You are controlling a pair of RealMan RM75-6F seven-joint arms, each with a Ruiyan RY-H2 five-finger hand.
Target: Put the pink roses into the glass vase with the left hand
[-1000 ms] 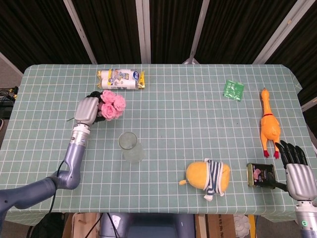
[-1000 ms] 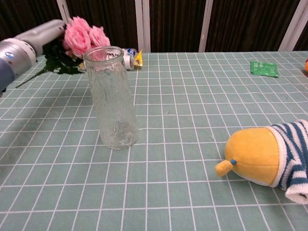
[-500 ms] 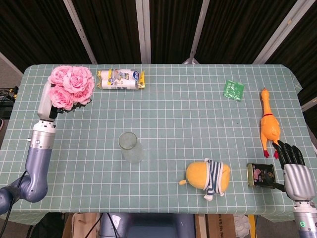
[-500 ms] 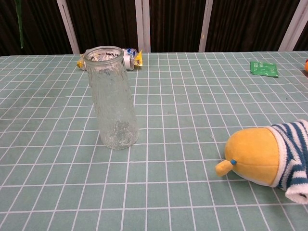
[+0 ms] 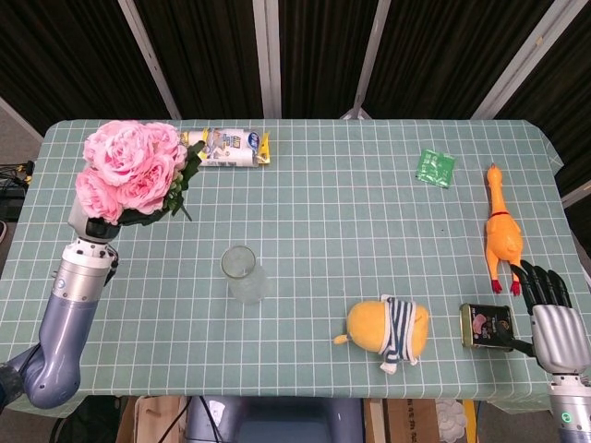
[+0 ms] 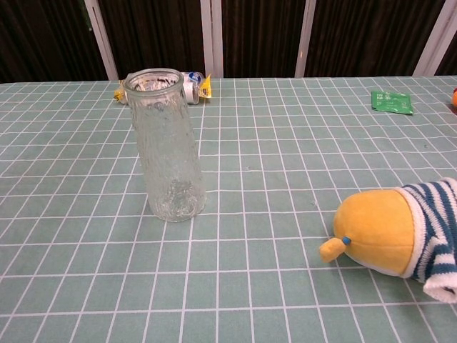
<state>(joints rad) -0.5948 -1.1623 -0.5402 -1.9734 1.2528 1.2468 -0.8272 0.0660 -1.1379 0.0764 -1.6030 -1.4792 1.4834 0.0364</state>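
Note:
The bunch of pink roses (image 5: 131, 171) is lifted high toward the head camera at the left, blooms up, green leaves under them. My left hand (image 5: 90, 224) holds the bunch from below and is mostly hidden behind the blooms. The glass vase (image 5: 242, 272) stands upright and empty near the table's middle, to the right of and nearer than the roses; the chest view shows the vase (image 6: 166, 146) but neither roses nor left hand. My right hand (image 5: 551, 314) hovers above the table's near right edge, fingers stretched out, holding nothing.
A snack packet (image 5: 228, 147) lies at the back beside the roses. A yellow plush toy with a striped shirt (image 5: 389, 329) lies near the front. A small tin (image 5: 486, 326) lies by my right hand, with a rubber chicken (image 5: 500, 231) and a green sachet (image 5: 434, 167) beyond.
My left hand lifted the roses off the table and up at the left; they now appear larger in the head view and have left the chest view. The right hand stayed put.

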